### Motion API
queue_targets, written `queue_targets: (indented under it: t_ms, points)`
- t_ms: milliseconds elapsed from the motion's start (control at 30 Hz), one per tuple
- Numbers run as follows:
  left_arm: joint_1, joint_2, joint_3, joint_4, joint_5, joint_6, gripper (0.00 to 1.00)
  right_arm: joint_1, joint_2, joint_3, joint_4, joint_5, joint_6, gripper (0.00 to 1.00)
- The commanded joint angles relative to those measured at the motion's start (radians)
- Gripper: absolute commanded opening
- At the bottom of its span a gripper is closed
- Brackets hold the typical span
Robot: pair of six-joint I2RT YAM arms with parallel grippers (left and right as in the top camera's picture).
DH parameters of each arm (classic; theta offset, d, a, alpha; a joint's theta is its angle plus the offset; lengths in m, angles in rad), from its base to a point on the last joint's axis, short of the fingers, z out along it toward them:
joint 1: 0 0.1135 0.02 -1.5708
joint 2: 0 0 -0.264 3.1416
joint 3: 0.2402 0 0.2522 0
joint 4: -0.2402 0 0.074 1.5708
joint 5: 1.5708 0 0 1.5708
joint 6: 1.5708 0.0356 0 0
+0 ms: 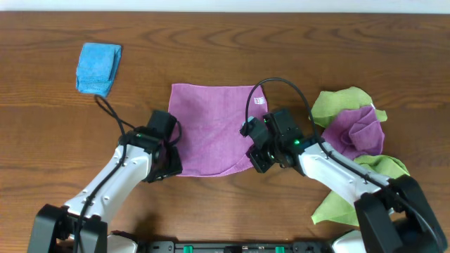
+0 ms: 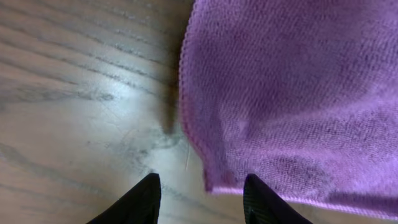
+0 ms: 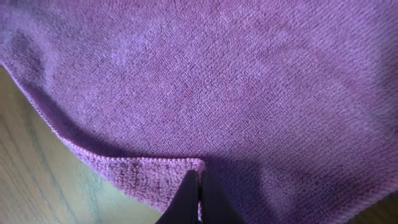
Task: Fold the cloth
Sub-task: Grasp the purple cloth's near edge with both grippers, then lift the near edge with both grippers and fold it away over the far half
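Overhead, nearest the table's front edge, both arms reach inward to the near edge of the lilac cloth (image 1: 211, 130), which lies spread flat at the middle of the wooden table (image 1: 351, 49). The left gripper (image 1: 171, 166) sits at the cloth's near left corner. In the left wrist view its (image 2: 202, 186) fingers stand apart, with the cloth's (image 2: 292, 93) corner just ahead of the gap. The right gripper (image 1: 255, 156) is at the near right corner. In the right wrist view its (image 3: 198, 186) fingers are pressed together, pinching a small tuck of the cloth's (image 3: 217, 74) hem.

Farther back, a white tag (image 1: 258, 100) sits on the cloth's far right corner; its writing is too small to read. To the right lies a heap of green cloths (image 1: 344, 104) with a second purple cloth (image 1: 360, 130) bunched among them. A folded blue cloth (image 1: 98, 68) lies at the far left.
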Motion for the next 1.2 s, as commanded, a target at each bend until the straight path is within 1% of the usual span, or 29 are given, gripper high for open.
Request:
queue_targets:
  t_ms: [0, 167, 267, 367, 500, 600, 767, 867, 933, 1000, 1067, 1167]
  points:
    - [0.01, 0.005, -0.009, 0.032, 0.034, -0.019, 0.44, 0.006, -0.024, 0.009, 0.0, -0.016, 0.019, 0.01]
    - [0.01, 0.005, -0.009, 0.066, 0.036, -0.031, 0.36, 0.006, -0.024, 0.009, -0.002, -0.017, 0.03, 0.02]
    - [0.01, 0.008, -0.009, 0.074, 0.031, -0.031, 0.24, 0.006, -0.024, 0.009, -0.001, -0.016, 0.034, 0.02]
    - [0.01, 0.029, -0.009, 0.078, 0.029, -0.032, 0.06, 0.006, -0.024, 0.009, -0.002, -0.017, 0.034, 0.01]
    - [0.01, 0.082, -0.009, 0.078, 0.029, -0.034, 0.06, 0.006, -0.024, 0.009, -0.003, -0.019, 0.048, 0.01]
    - [0.014, 0.089, -0.006, 0.082, 0.029, -0.034, 0.06, 0.005, -0.047, 0.013, -0.008, -0.043, 0.052, 0.01]
    - [0.046, 0.048, 0.037, 0.073, 0.041, -0.034, 0.06, -0.001, -0.155, 0.053, -0.05, -0.03, 0.052, 0.01]
    - [0.069, 0.016, 0.071, 0.087, 0.06, -0.034, 0.06, -0.019, -0.224, 0.062, -0.055, 0.018, 0.068, 0.01]
    - [0.088, 0.011, 0.092, 0.126, 0.117, -0.034, 0.06, -0.04, -0.253, 0.062, -0.055, 0.064, 0.096, 0.01]
    - [0.107, 0.013, 0.1, 0.173, 0.185, -0.044, 0.06, -0.063, -0.253, 0.062, -0.052, 0.066, 0.106, 0.01]
    - [0.125, 0.013, 0.1, 0.253, 0.212, -0.077, 0.06, -0.095, -0.233, 0.062, -0.05, 0.064, 0.117, 0.01]
    - [0.132, 0.014, 0.1, 0.315, 0.212, -0.086, 0.06, -0.116, -0.207, 0.062, -0.03, 0.064, 0.125, 0.01]
